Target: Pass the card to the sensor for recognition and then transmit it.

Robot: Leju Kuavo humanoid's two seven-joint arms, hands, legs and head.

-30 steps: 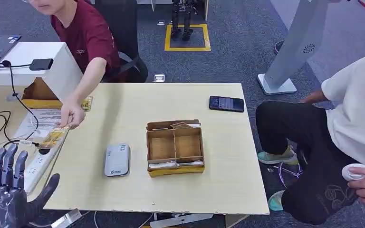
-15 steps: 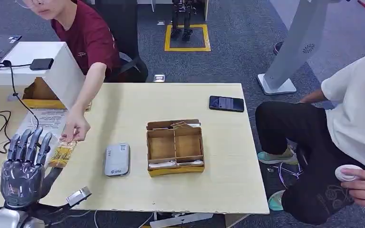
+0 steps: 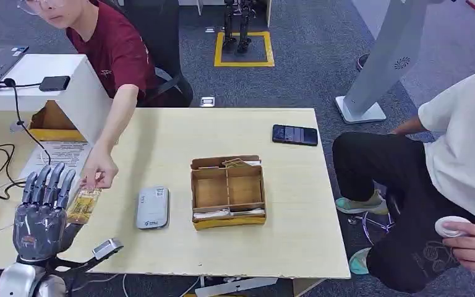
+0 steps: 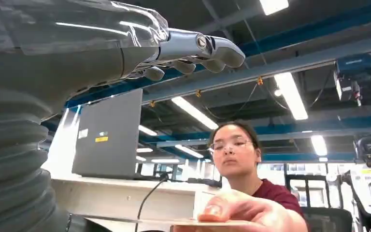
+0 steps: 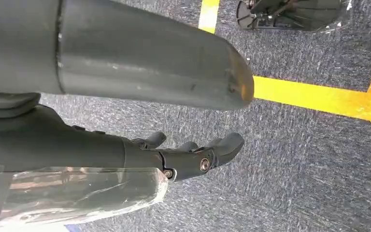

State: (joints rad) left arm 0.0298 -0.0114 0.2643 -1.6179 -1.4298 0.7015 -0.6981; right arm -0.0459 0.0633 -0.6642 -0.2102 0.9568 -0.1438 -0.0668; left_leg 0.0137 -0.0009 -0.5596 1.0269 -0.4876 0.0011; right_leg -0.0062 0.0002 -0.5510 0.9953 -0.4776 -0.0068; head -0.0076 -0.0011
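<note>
Grey and many-fingered, the robot's left hand [image 3: 42,213] is standing upright at the table's left edge, fingers spread and holding nothing. Just beside it, a yellowish patterned card [image 3: 85,205] is held up above the pale wooden table [image 3: 284,241], its long axis running away from the robot and tilting slightly rightward. A person's hand [image 3: 99,171] in a dark red sleeve is touching the card's far end. Farther right, a small grey rectangular sensor [image 3: 153,208] is lying near a compartmented cardboard box [image 3: 227,192]. Hanging over blue carpet, the right hand [image 5: 193,152] is holding nothing, fingers nearly straight, slightly apart.
</note>
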